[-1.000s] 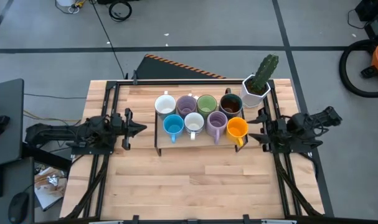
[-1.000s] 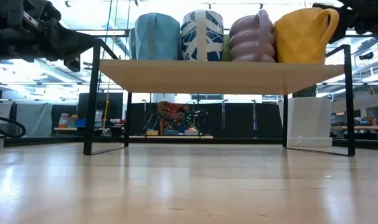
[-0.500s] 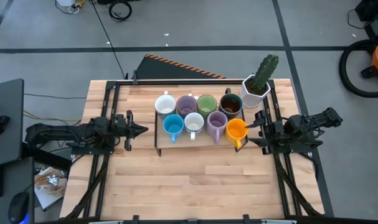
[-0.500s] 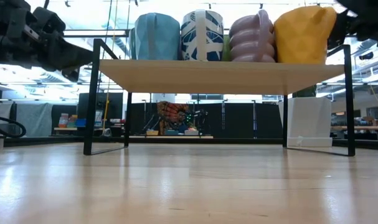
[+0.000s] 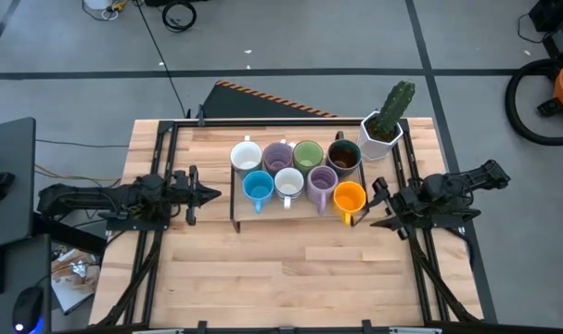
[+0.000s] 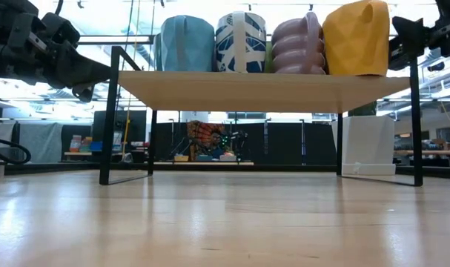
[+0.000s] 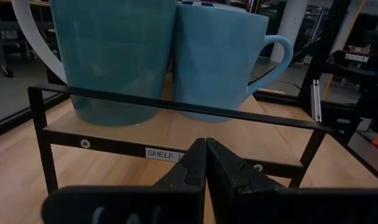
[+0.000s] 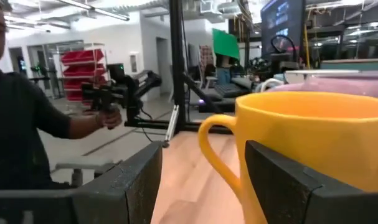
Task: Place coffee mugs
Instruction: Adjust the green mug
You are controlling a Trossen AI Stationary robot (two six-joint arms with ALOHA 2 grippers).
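Observation:
Eight mugs stand on a black-framed wooden shelf [image 5: 236,210]. The back row is white [image 5: 247,154], lilac [image 5: 278,155], green [image 5: 307,154] and dark brown [image 5: 343,156]. The front row is blue [image 5: 258,186], white [image 5: 288,183], lilac [image 5: 322,183] and orange [image 5: 349,196]. My right gripper [image 5: 377,201] is open, just right of the orange mug [image 8: 313,140]; the mug's handle [image 8: 215,155] shows between its fingers. My left gripper [image 5: 213,193] is shut, left of the shelf, pointing at the blue mug [image 7: 220,62]. My right gripper stands open, level with the mugs' upper part, close against the orange mug's right side [image 6: 384,41]. I cannot tell whether a finger touches the mug.
A white faceted pot with a green cactus [image 5: 383,125] stands on the table behind the shelf's right end. The table in front of the shelf is bare wood [image 5: 300,269]. A person shows in the room beyond [image 8: 27,118].
My right gripper moved toward the table's left against the orange mug, then drew back a little toward the near right. The orange mug slid slightly left and turned, so its handle no longer sticks out to the right in the low view. My left gripper sank a little.

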